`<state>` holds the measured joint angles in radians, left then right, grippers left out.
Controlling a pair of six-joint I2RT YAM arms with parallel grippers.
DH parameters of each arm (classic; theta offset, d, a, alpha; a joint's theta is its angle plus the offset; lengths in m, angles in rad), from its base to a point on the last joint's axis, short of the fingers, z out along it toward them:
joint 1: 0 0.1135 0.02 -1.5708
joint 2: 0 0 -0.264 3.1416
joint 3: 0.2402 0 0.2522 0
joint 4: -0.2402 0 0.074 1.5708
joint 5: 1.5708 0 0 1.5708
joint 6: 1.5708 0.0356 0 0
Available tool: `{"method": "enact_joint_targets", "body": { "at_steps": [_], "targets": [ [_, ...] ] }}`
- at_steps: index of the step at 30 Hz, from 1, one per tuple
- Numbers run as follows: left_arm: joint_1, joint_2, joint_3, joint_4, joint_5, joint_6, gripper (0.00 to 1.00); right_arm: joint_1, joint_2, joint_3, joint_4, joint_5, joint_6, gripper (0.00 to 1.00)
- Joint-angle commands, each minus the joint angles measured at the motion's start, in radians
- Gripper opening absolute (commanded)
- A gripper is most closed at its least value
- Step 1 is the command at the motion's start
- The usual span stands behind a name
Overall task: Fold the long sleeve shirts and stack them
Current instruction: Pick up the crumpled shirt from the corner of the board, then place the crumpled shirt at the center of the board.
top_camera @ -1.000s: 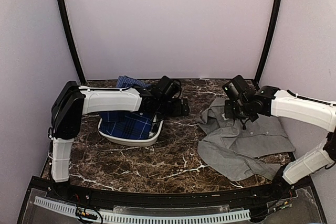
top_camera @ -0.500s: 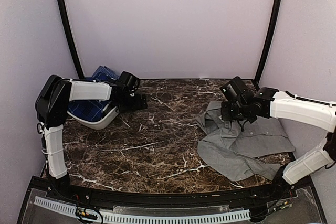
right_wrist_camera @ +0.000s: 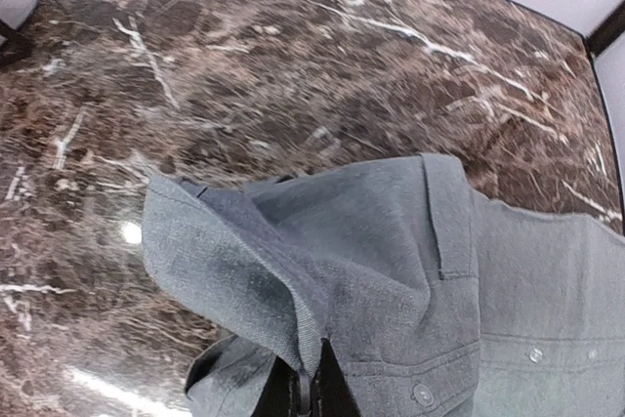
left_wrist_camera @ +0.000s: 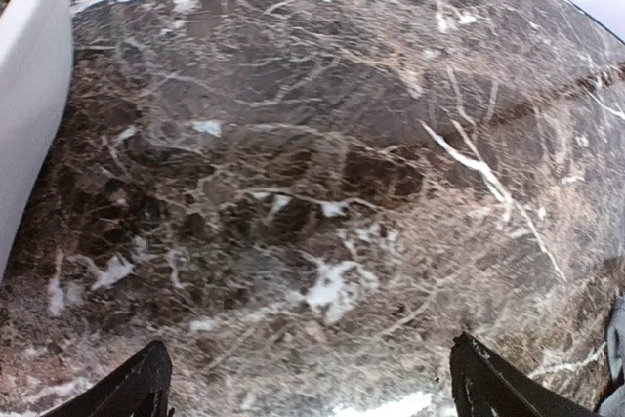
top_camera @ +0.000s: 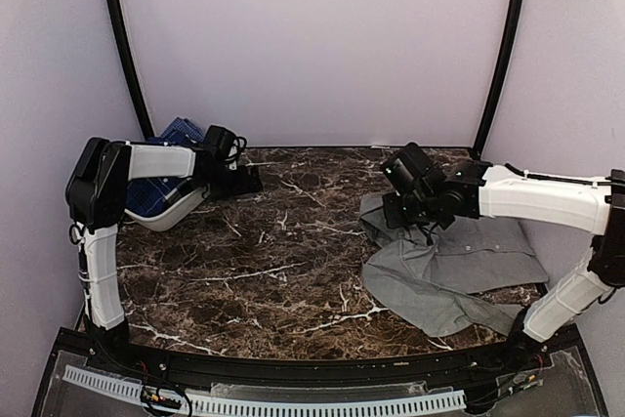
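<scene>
Here, the grey shirt lies crumpled on the right half of the dark marble worktop. Most of it is spread flat toward the right wall, and a rumpled fold lies toward the near edge. Its far-left part is drawn up off the stone to the right tool. The right wrist view shows the grip plainly: the fingers are pressed together on a fold of grey cloth, pinching it. The fabric drapes away from them in a raised ridge, with bare marble beyond it.

The plaid shirt is well apart from the grey one, at the far-left corner of the worktop. It sits bundled in the white basket, and a blue corner sticks up above the rim next to the wall. The left arm crosses in front of the basket and hides much of it, so how the shirt lies inside cannot be told.

The left tool hangs just to the right of the basket, low over bare stone, with its two fingers spread wide and nothing between them. In the left wrist view only veined marble shows between the dark fingertips — the basket's white wall runs down the left edge of that view.
</scene>
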<state>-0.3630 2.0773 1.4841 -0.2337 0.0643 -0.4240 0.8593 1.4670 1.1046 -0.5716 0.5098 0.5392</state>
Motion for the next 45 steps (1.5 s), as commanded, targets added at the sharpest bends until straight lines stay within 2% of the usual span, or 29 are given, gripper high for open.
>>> {"method": "enact_joint_targets", "body": {
  "at_steps": [1, 5, 11, 17, 21, 25, 31, 35, 40, 43, 45],
  "targets": [
    [-0.047, -0.133, -0.044, 0.035, 0.134, 0.045, 0.98, 0.059, 0.036, 0.147, 0.077, -0.032, -0.114, 0.0],
    [-0.09, -0.279, -0.174, 0.123, 0.197, 0.058, 0.98, 0.107, 0.081, 0.278, 0.101, -0.089, -0.199, 0.0],
    [-0.096, -0.498, -0.404, 0.298, 0.242, 0.02, 0.96, 0.22, 0.207, 0.606, 0.059, -0.155, -0.363, 0.0],
    [-0.096, -0.747, -0.545, 0.372, 0.161, -0.018, 0.95, 0.291, 0.353, 1.054, -0.021, -0.289, -0.441, 0.0],
    [-0.096, -0.898, -0.585, 0.392, 0.114, -0.022, 0.95, 0.286, 0.402, 1.212, -0.063, -0.278, -0.436, 0.0],
    [-0.096, -0.961, -0.565, 0.346, 0.073, -0.013, 0.95, 0.181, 0.392, 1.133, -0.075, -0.321, -0.355, 0.0],
    [-0.096, -0.944, -0.531, 0.288, 0.093, -0.021, 0.95, -0.056, 0.35, 0.783, -0.01, -0.391, -0.208, 0.0],
    [-0.101, -0.916, -0.55, 0.277, 0.118, -0.04, 0.95, -0.171, 0.345, 0.583, 0.061, -0.44, -0.162, 0.02],
    [-0.149, -0.85, -0.549, 0.191, 0.093, -0.05, 0.95, -0.192, 0.363, 0.503, 0.051, -0.431, -0.16, 0.4],
    [-0.201, -0.815, -0.549, 0.143, 0.049, -0.052, 0.95, -0.172, 0.324, 0.395, 0.1, -0.441, -0.146, 0.64],
    [-0.222, -0.782, -0.546, 0.109, 0.032, -0.056, 0.94, -0.149, 0.303, 0.335, 0.109, -0.425, -0.129, 0.72]
  ]
}}
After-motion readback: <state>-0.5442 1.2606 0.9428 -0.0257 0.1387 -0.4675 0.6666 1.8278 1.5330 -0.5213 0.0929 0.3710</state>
